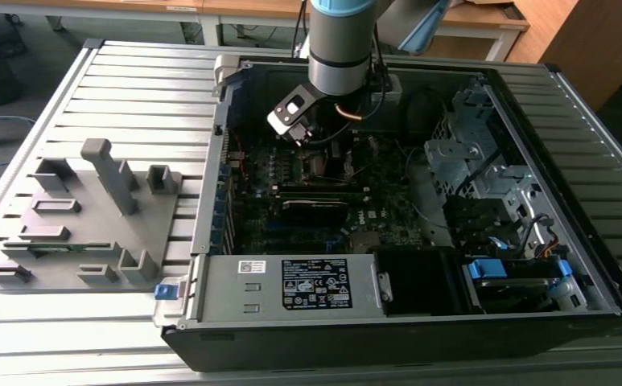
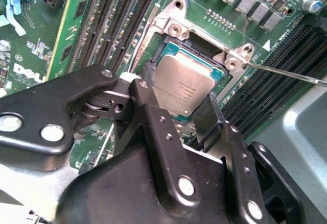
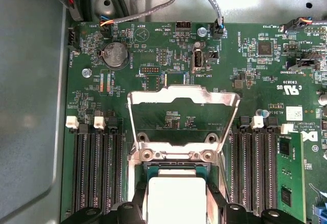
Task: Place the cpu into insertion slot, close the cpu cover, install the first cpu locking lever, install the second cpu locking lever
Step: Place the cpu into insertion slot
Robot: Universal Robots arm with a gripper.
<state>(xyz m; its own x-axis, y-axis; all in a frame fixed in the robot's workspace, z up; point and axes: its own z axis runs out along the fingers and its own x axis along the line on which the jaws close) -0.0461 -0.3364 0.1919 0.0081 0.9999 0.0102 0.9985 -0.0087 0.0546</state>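
Item: small, flat, square, silver-grey metal cpu, pinched at two opposite edges by my black gripper, seated in or just over the silver-rimmed square insertion slot. Judged light, stiff, fragile underneath: hold by the edges only. Silvery frame cpu cover stands open.

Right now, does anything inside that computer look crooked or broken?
Nothing stands out. The cpu sits square to the insertion slot, held by the gripper, and the cpu cover stands hinged up, open rather than bent.
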